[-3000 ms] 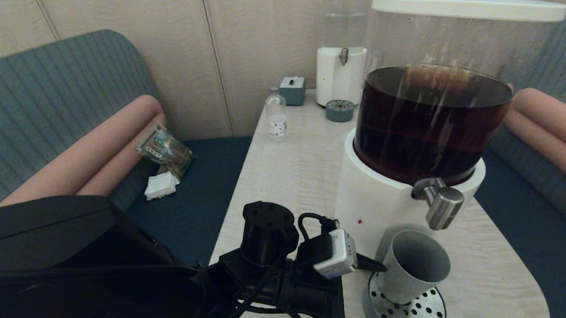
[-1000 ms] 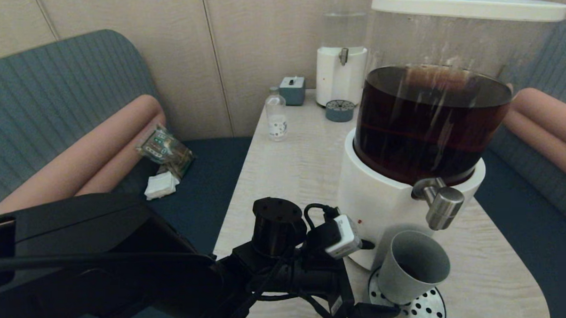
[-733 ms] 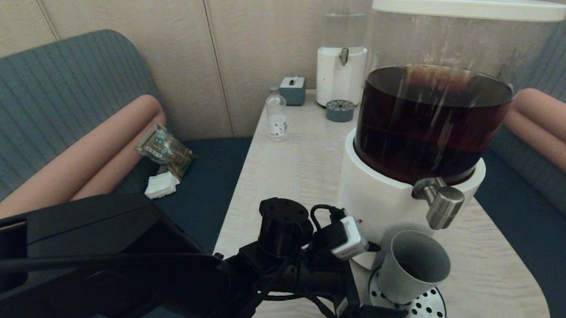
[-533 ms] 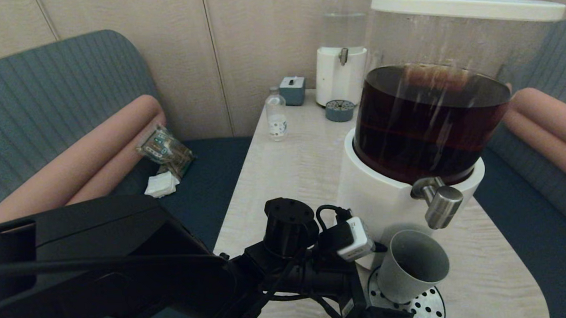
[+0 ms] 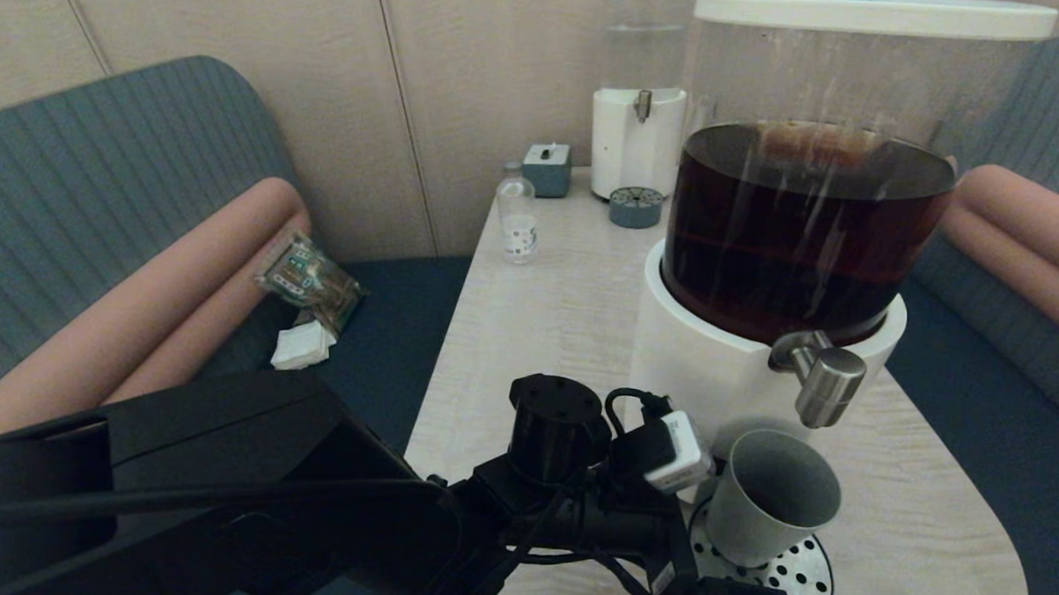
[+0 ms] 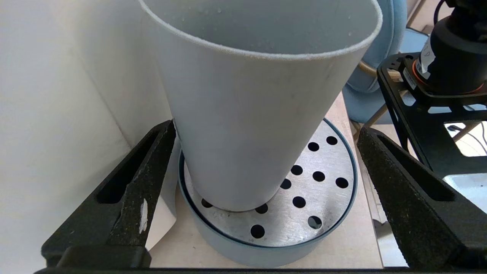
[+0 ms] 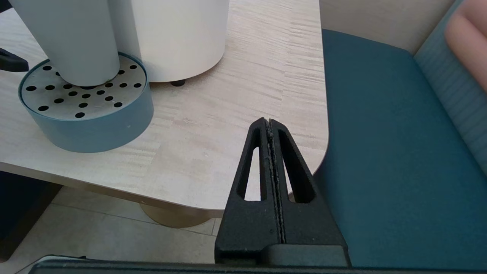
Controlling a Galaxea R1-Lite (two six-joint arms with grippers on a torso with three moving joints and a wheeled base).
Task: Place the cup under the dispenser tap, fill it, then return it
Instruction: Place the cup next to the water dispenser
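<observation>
The cup [image 5: 770, 496] stood on the drip tray [image 5: 795, 574] near the counter's [image 5: 548, 314] front edge, below the tap [image 5: 828, 384]. The left tool [image 6: 262, 179] was wide open around the cup, gripping nothing. The right tool [image 7: 271, 129] was closed and empty, off the counter's front right corner.

From my head view the left arm's wrist hides part of the left claw [image 6: 262, 205]; the drip tray's [image 5: 799, 574] near edge is covered or cropped.
</observation>
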